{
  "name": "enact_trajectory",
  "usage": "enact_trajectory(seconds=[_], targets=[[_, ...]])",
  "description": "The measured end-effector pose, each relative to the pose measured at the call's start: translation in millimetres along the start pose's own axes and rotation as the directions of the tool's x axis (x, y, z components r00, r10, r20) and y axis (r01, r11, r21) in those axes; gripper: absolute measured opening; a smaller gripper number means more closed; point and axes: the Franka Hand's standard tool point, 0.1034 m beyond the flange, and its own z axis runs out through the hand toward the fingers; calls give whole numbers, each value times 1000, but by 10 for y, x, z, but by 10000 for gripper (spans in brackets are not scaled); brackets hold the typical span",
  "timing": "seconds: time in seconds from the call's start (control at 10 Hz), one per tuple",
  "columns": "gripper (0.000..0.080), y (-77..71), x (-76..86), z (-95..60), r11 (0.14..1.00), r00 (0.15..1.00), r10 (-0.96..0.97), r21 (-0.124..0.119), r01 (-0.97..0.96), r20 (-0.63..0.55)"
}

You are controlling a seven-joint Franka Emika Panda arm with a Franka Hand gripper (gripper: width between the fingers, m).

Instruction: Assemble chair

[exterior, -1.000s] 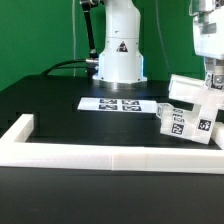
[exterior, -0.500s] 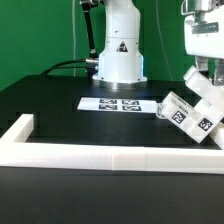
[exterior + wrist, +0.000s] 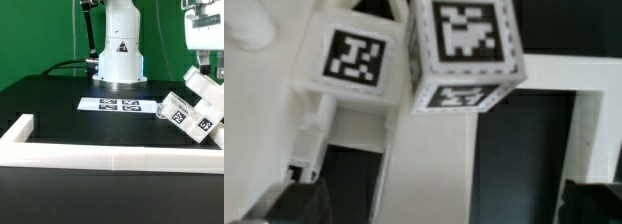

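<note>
A robotics laboratory test bench. A white robot arm base (image 3: 118, 52) stands on a black table (image 3: 60, 105) before a green backdrop (image 3: 35, 35). A flat marker board (image 3: 122, 103) with printed tags lies fixed on the table, bounded by a white border rail (image 3: 100, 157).

One chunky white chair (image 3: 192, 112) assembly stood on the desk (image 3: 60, 100), showing two square tags in the exterior view. One marker board (image 3: 120, 103) lay there, and one long white border rail (image 3: 110, 155) ran along the front.
</note>
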Motion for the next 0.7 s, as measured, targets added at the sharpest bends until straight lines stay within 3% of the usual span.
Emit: enact_trajectory(seconds=[0.2,0.7], targets=[[649,78,-114,-113,1000,1000,-2,6,2,21],[649,86,-104,-80,1000,1000,-11,2,11,17]])
